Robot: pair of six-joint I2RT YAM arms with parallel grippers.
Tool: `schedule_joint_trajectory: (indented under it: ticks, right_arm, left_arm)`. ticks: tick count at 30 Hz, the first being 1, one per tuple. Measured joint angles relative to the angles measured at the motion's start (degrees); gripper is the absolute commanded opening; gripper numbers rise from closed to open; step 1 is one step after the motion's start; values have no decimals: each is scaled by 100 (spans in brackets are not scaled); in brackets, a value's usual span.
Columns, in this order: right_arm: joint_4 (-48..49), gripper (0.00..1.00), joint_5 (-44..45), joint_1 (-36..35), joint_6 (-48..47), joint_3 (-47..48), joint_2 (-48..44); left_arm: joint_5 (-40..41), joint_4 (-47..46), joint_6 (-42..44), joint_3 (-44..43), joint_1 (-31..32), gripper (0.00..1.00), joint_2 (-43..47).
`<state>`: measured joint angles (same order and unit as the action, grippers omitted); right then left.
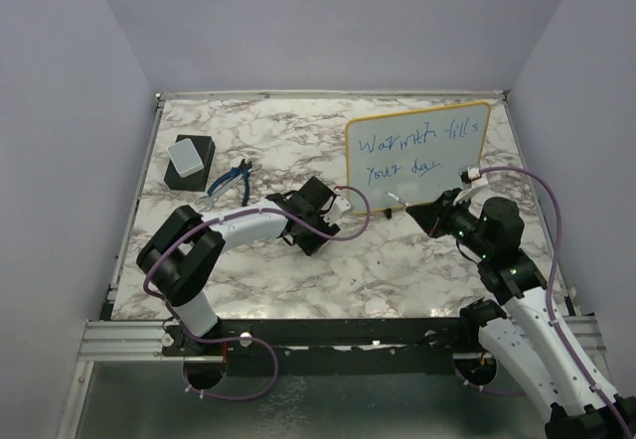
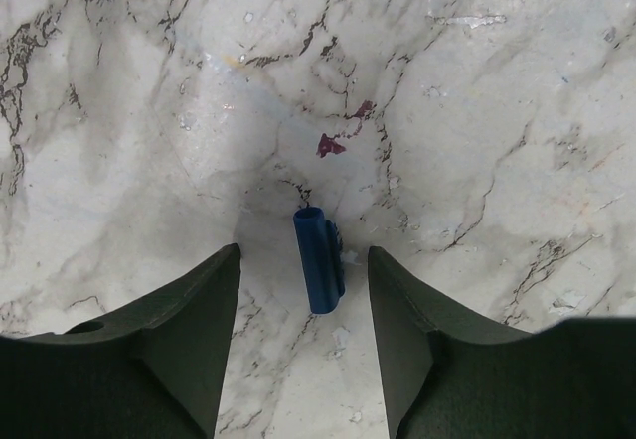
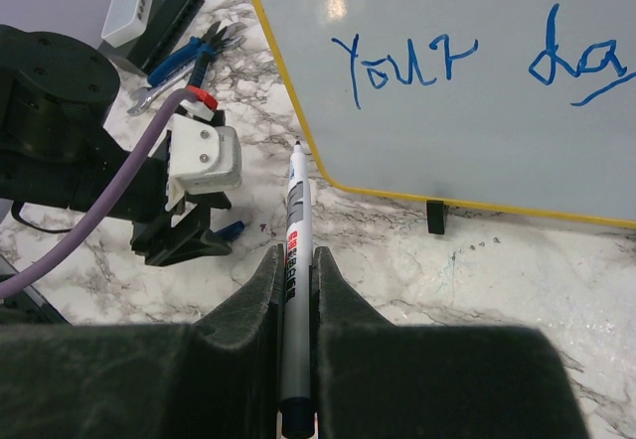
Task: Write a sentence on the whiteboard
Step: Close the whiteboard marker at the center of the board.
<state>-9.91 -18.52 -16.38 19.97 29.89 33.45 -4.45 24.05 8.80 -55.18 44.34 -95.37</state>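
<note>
**Pen gripped, cap lying loose**

From above, the whiteboard (image 1: pixel 452 136) stands propped in the upper right of the frame, at the far right of the marble table (image 1: pixel 397 270). The sentence (image 1: pixel 402 156) runs across it in two blue lines, "Warmth fills" over "your day". The right gripper (image 1: pixel 422 213) sits just below the board's lower edge, with a white marker (image 1: pixel 397 202) sticking out towards it. The left gripper (image 1: pixel 313 230) hangs over mid-table. An eraser block (image 1: pixel 189 161) and a pair of pliers (image 1: pixel 231 181) lie at upper left.

In the left wrist view, the left gripper's two dark fingers (image 2: pixel 189 330) stand partly apart and hold nothing. A small blue cap (image 2: pixel 319 258) lies on the marble between them, touching neither.

In the right wrist view, the right gripper's fingers are clamped tight on the marker's barrel at lower centre. Its bare tip points up at the board's yellow edge and stops just short of it. "Your" and part of the next word show at the top of the frame. One black foot (image 3: pixel 434 216) rests on the table.
</note>
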Motion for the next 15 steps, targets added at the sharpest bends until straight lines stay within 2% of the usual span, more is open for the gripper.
schedule_joint_trajectory:
  ticks: [7,15]
  right_arm:
    - [0,1,2,0,0,0,-48]
    - [0,1,2,0,0,0,-48]
  left_arm:
    - [46,140,-199,55,0,43,90]
    - [44,306,-260,57,17,37,122]
